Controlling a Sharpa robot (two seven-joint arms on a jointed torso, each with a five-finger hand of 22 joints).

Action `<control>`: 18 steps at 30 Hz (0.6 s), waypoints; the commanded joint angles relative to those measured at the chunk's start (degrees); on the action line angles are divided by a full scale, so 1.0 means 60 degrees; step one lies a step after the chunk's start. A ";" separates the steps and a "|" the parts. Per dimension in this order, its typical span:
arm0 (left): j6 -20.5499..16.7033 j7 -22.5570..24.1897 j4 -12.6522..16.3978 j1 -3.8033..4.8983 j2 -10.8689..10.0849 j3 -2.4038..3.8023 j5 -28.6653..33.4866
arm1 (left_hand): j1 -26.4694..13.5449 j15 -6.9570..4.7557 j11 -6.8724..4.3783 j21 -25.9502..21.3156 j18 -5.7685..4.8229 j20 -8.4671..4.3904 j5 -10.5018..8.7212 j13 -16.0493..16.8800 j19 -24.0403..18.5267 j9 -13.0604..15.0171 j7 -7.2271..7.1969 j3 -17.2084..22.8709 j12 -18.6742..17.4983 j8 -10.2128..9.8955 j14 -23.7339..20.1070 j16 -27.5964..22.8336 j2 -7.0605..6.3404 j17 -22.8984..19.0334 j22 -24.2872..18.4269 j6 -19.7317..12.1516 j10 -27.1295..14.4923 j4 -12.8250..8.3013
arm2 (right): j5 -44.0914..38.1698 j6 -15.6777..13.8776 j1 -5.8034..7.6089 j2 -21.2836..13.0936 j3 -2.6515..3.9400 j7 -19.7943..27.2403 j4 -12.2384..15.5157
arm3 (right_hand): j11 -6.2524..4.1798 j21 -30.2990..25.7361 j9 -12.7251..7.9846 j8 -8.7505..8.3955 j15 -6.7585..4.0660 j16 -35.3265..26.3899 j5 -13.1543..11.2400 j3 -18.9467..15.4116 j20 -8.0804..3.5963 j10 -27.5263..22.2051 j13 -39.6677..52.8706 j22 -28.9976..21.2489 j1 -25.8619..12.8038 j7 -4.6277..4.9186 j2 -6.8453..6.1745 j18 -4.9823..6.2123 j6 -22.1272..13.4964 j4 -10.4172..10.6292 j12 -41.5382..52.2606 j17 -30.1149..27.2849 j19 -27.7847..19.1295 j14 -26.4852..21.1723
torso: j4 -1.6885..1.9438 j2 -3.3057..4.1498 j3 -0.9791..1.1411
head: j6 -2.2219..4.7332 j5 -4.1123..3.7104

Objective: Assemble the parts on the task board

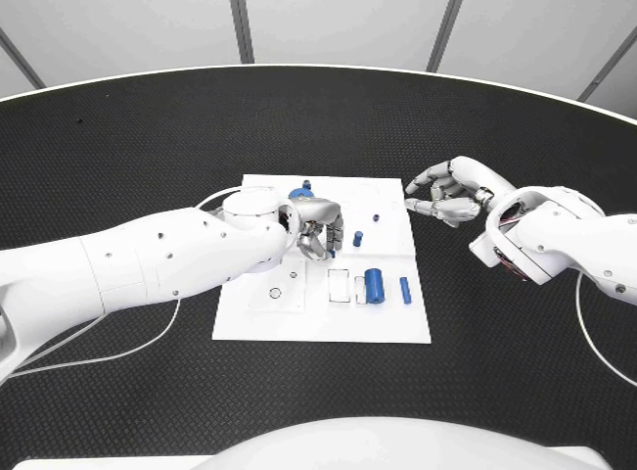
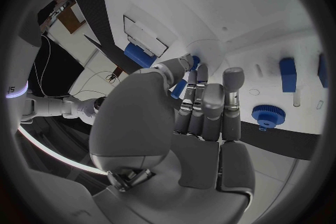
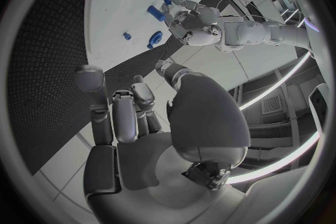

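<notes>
The left hand (image 1: 312, 223) is above the middle of the white task board (image 1: 269, 323), with its fingers (image 2: 210, 106) curled downward and close together. A small blue part (image 2: 194, 61) sits at its fingertips, but I cannot tell if the hand really holds it. A blue gear-shaped part (image 2: 268, 116) lies on the board just beside this hand. A long blue cylinder (image 1: 378, 285) and a thin blue pin (image 1: 404, 289) lie on the board, nearer to the robot than the hand.

The right hand (image 1: 448, 195) hovers over the black counter (image 1: 149, 137), just beside the board's edge, fingers bent loosely, holding nothing.
</notes>
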 commanded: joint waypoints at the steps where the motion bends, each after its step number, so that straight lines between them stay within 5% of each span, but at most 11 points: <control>1: 0.0030 -0.0005 -0.0005 -0.0002 0.0004 0.0000 -0.0062 | 0.0114 -0.0090 -0.0019 0.0061 -0.0179 -0.0040 -0.0042 0.0003 0.0066 0.0025 -0.0020 0.0077 0.0062 0.0068 0.0026 0.0075 0.0030 0.0032 0.0028 0.0118 0.0114 -0.0018 | 0.0000 0.0003 0.0000 0.0000 0.0000 -0.0001 0.0001 | -0.0026 -0.0045 -0.0010 0.0060 -0.0059 -0.0060 0.0032 0.0046 -0.0013 -0.0002 0.0012 0.0003 0.0055 0.0019 -0.0022 0.0152 -0.0073 0.0015 0.0000 0.0226 -0.0031 0.0423 | -0.0005 0.0002 -0.0003 | -0.0017 -0.0004; 18: 0.0123 -0.0028 -0.0046 -0.0006 0.0016 -0.0001 -0.0141 | 0.0041 -0.0091 -0.0008 0.0053 -0.0179 -0.0051 -0.0044 0.0020 0.0047 0.0022 -0.0024 0.0033 0.0030 0.0045 0.0030 0.0086 -0.0021 0.0031 0.0013 0.0122 0.0063 0.0003 | 0.0000 0.0007 0.0000 0.0000 0.0000 -0.0001 -0.0003 | -0.0025 -0.0057 -0.0021 0.0090 -0.0060 -0.0075 0.0040 0.0052 -0.0016 0.0021 0.0009 0.0011 0.0060 0.0021 -0.0018 0.0147 -0.0075 0.0009 0.0009 0.0225 -0.0001 0.0433 | 0.0004 -0.0007 0.0003 | -0.0064 -0.0010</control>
